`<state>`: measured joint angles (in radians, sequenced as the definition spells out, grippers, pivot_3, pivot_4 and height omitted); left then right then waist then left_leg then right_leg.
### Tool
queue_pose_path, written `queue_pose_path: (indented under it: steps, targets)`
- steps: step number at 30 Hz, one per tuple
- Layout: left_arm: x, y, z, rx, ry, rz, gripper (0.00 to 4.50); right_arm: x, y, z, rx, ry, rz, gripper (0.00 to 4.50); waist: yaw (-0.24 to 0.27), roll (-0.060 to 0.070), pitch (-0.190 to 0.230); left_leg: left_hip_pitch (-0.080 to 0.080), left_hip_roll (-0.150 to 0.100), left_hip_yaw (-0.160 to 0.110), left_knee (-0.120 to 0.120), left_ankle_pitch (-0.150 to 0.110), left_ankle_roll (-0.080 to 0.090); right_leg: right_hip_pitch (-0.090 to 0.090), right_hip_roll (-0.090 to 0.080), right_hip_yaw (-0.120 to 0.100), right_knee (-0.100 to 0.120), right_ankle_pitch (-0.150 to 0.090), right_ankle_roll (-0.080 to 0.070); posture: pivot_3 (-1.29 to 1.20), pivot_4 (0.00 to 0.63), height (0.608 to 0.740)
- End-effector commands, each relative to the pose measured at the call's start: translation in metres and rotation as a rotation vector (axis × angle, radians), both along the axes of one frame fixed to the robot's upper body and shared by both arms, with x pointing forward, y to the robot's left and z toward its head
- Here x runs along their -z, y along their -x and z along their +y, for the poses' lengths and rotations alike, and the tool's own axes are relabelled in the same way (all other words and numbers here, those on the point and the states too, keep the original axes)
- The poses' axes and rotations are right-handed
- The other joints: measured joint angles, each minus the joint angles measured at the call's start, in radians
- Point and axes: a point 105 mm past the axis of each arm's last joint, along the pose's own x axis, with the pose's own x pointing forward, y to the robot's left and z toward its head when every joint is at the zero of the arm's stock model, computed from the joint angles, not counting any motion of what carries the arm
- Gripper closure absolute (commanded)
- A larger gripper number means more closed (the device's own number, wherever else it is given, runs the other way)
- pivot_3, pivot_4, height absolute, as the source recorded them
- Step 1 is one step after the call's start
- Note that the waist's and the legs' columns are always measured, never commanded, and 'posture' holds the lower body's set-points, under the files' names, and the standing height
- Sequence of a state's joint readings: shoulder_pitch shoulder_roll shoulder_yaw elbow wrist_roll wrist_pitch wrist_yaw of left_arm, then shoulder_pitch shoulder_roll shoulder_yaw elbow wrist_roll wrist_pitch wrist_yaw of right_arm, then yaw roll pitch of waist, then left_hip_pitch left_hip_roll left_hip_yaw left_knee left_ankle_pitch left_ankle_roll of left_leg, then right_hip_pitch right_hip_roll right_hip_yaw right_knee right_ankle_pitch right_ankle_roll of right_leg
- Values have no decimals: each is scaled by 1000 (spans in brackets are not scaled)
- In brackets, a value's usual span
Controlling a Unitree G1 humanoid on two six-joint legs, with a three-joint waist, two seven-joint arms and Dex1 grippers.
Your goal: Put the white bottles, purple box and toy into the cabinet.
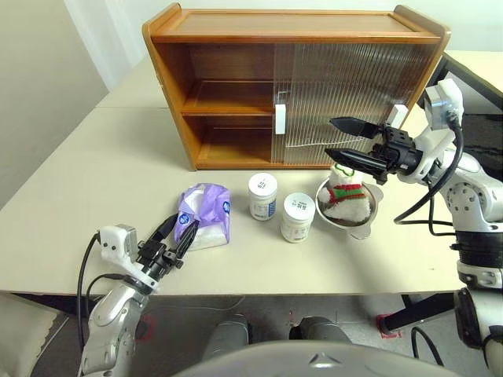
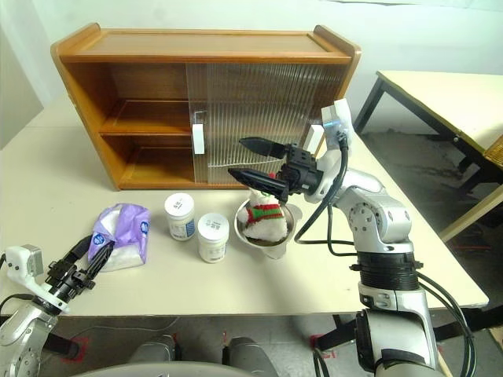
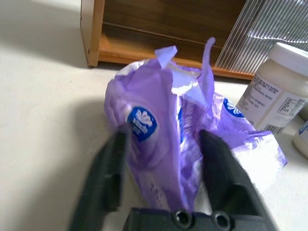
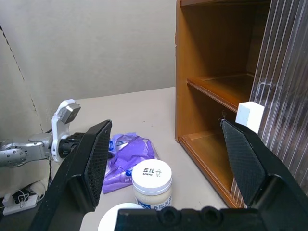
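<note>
The purple box [image 3: 187, 139] is straddled, perhaps gripped, by the left claw [image 1: 178, 236]; the right claw [image 1: 343, 140] is held wide above the bench [image 1: 94, 181].

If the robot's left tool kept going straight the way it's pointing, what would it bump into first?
The purple box. The left tool points right at it, one finger on each side of its near end. Whether they already touch it is unclear.

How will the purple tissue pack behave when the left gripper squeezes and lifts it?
The purple box looks soft: its wrapper is crumpled, so it will likely dent. The loose film may slip between the left gripper fingers. Probably light; unlikely to roll.
</note>
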<state>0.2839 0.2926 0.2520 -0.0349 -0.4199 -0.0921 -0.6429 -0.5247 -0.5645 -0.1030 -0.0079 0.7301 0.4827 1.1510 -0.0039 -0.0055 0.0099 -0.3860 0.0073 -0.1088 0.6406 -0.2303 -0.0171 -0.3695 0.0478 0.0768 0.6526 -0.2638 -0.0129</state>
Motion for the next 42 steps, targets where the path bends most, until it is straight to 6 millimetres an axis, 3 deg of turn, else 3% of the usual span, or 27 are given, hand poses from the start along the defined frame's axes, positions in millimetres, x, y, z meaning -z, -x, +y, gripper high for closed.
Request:
queue_pose_path:
  steps: [1, 5, 9, 14, 21, 31, 37, 42]
  targets:
    - [7, -2, -4, 6, -8, 24, 3101, -4, -1, 1, 4, 6, -19, 0, 0, 0, 0, 0, 0, 0, 0, 0, 0, 0, 0, 0, 0, 0, 0, -2, 10, 740]
    - [6, -2, -7, 11, -7, 18, 4464, -5, -1, 2, 5, 3, -21, 0, 0, 0, 0, 0, 0, 0, 0, 1, 1, 0, 0, 0, 0, 0, 0, -2, 10, 740]
    - [-4, -4, -5, 16, -6, -3, 4464, -5, -2, 2, 6, 2, -22, 0, 0, 0, 0, 0, 0, 0, 0, 1, 2, 0, 1, 0, 0, 0, 0, -3, 9, 740]
    - [-35, -13, -7, 37, -2, -79, 4464, -4, -3, 2, 9, 1, -25, 0, 0, 0, 0, 0, 1, 0, 0, 1, 2, 0, 3, 0, 0, 0, 0, -3, 9, 740]
    - [-98, -41, -10, 65, 34, -207, 4464, -3, -3, 4, 8, 1, -27, 0, 1, 0, 0, 2, 1, 2, 1, 3, 4, 2, 6, 0, 0, 1, -1, -1, 5, 740]
    - [-169, -70, -27, 173, 121, -311, 4464, 0, -3, 5, 10, 5, -31, 0, 2, -1, 0, 5, 1, 4, 1, 3, 4, 5, 8, 0, 0, 2, -4, -12, 0, 740]
    - [-201, -84, -36, 199, 205, -381, 4464, 3, -2, 5, 13, 14, -30, 0, 1, -1, 0, 5, -1, 5, 2, 4, 6, 6, 8, 1, 0, 4, -3, -32, 0, 740]
    - [-207, -97, -30, 143, 249, -409, 4464, 2, -2, 5, 17, 13, -35, 0, 0, -1, 0, 7, 0, 6, 3, 5, 8, 7, 8, 1, 0, 5, -2, -40, 0, 740]
